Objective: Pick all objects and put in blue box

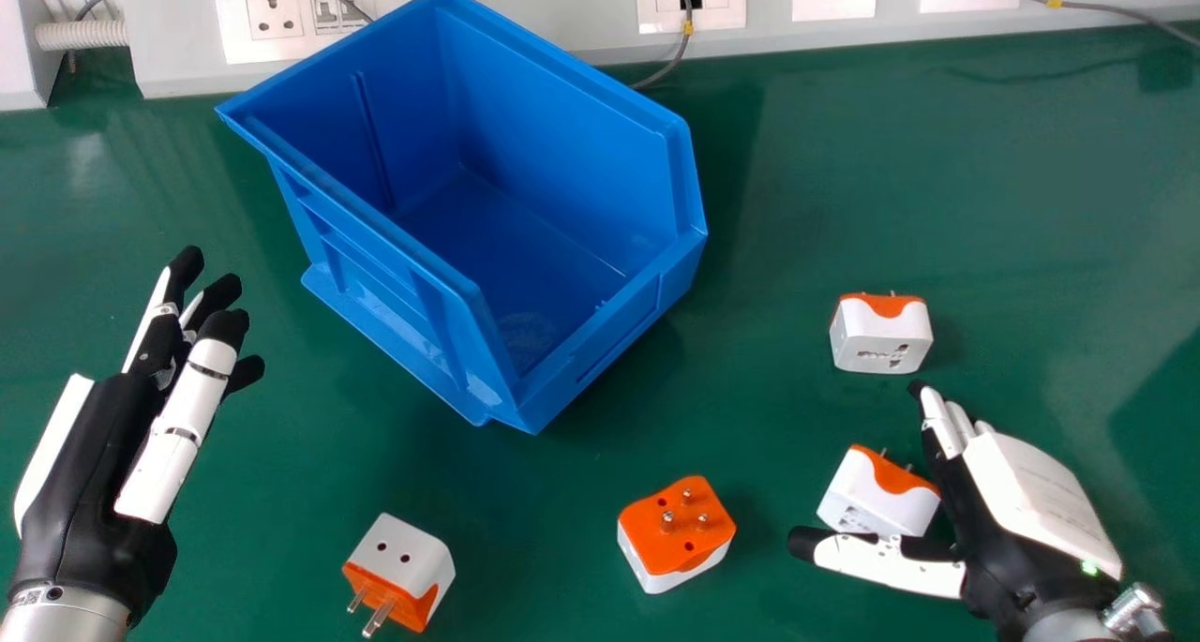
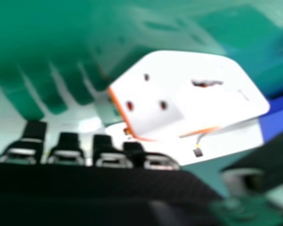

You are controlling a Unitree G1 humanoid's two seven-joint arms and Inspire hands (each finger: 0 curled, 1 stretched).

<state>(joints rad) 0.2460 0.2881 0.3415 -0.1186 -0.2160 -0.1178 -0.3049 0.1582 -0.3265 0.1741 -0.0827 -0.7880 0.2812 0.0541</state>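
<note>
Clock directions taken from the head view, 12 at the far side. Right hand (image 1: 1031,492) noted low on the bench at 4 o'clock, fingers straight and thumb spread wide, nothing held. Near adapter (image 1: 878,506) sited in the gap between thumb and fingers, at about 10 o'clock from the palm; pins pointed roughly to 12. Thumb seen just beside its near edge; whether contact is made cannot be told. Of the 2 hands, the right is clearly nearer, so the pick is judged to be its own, closed from both sides of the body. Blue box (image 1: 609,335) placed off at 10 to 11 o'clock, so a lift and leftward carry should be needed.

3 others left out on the bench: far adapter (image 1: 881,342), middle adapter (image 1: 675,530), left adapter (image 1: 403,558). Left hand (image 1: 94,464) noted at 8 o'clock, opened out, nothing gripped.
</note>
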